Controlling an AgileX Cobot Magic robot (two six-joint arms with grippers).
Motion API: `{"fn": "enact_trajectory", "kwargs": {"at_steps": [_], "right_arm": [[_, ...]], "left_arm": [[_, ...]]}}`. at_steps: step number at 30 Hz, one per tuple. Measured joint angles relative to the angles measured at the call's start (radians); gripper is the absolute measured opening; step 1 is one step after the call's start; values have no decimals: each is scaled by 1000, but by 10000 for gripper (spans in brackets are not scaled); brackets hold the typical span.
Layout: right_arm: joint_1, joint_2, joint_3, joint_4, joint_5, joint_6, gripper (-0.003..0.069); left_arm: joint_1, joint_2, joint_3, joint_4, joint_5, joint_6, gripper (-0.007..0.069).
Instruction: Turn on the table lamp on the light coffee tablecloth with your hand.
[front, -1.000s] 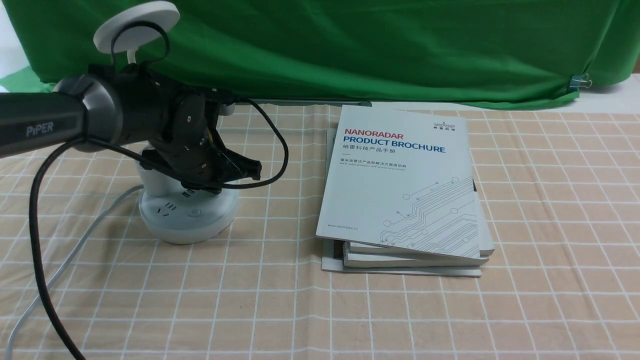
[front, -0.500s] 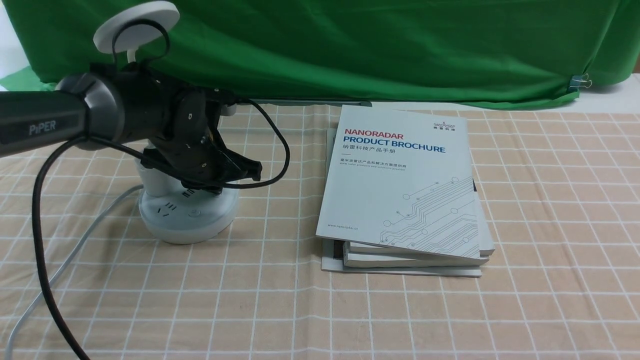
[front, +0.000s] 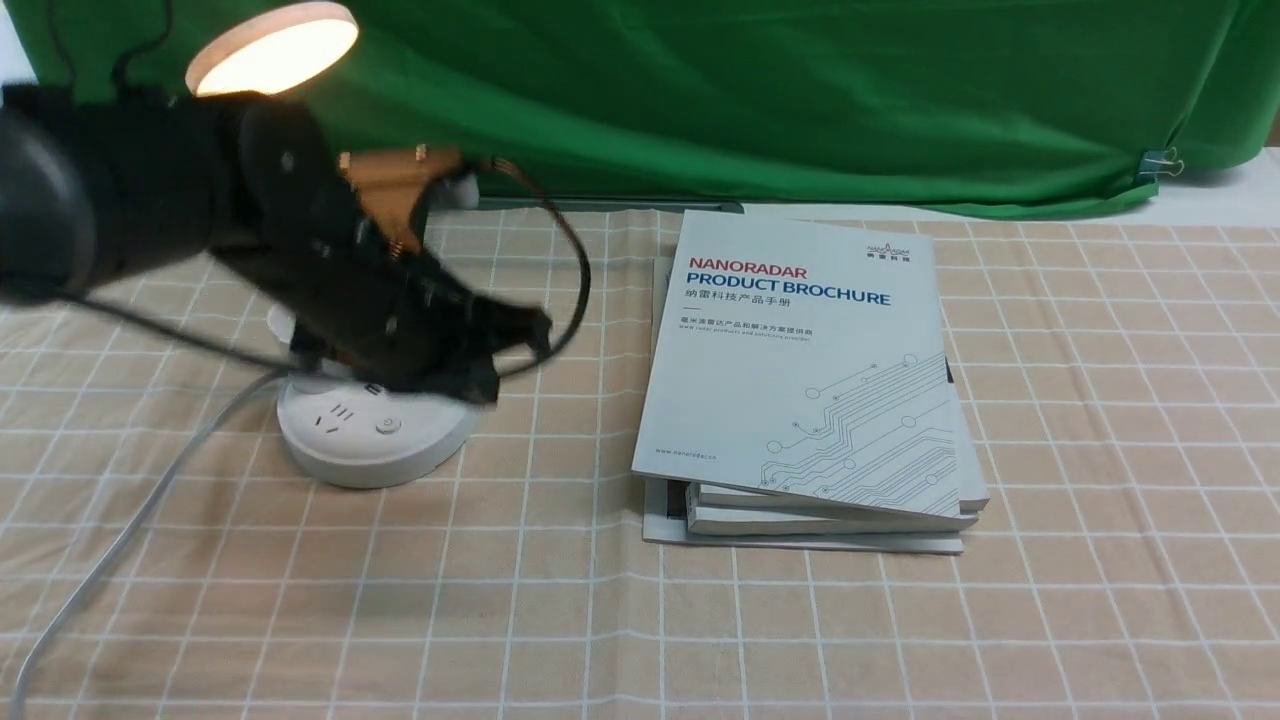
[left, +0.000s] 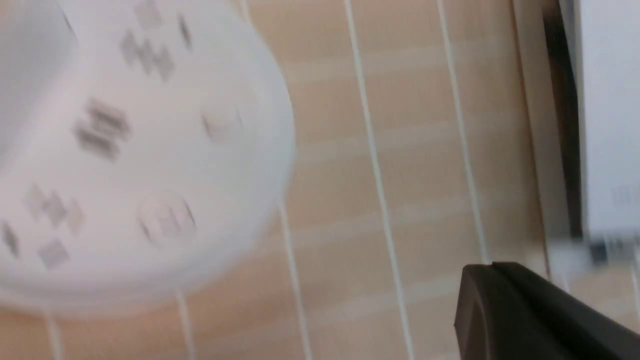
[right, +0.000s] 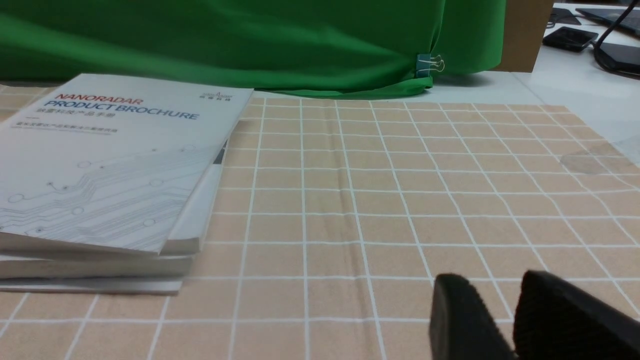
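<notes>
The table lamp stands at the left on the light coffee tablecloth (front: 900, 620). Its disc head (front: 272, 45) glows warm yellow, and its round white base (front: 370, 435) shows sockets and a button. My left gripper (front: 515, 352), blurred by motion, hovers just above the base's right edge, jaws shut and empty. In the left wrist view the base (left: 150, 165) is blurred, and the gripper (left: 487, 270) hangs over cloth beside it. In its own wrist view my right gripper (right: 492, 285) hangs low over bare cloth, slightly open and empty.
A stack of brochures (front: 800, 370) lies mid-table, right of the lamp, also seen as the brochures (right: 100, 165). A green backdrop cloth (front: 750, 100) hangs behind, held by a binder clip (front: 1160, 163). The lamp's grey cord (front: 130, 520) runs off toward the front left.
The lamp head has lit up. My left arm has swung upward and nearer the camera, its gripper lifting off the lamp's base.
</notes>
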Motion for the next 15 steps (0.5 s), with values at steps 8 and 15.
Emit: {"fn": "enact_trajectory", "kwargs": {"at_steps": [8,15], "right_arm": [[0,0,0,0,0,0,238],[0,0,0,0,0,0,238]], "left_arm": [[-40,-406,308,-31,-77,29,-1],[-42,-848,353,101,-151,29,-1]]}}
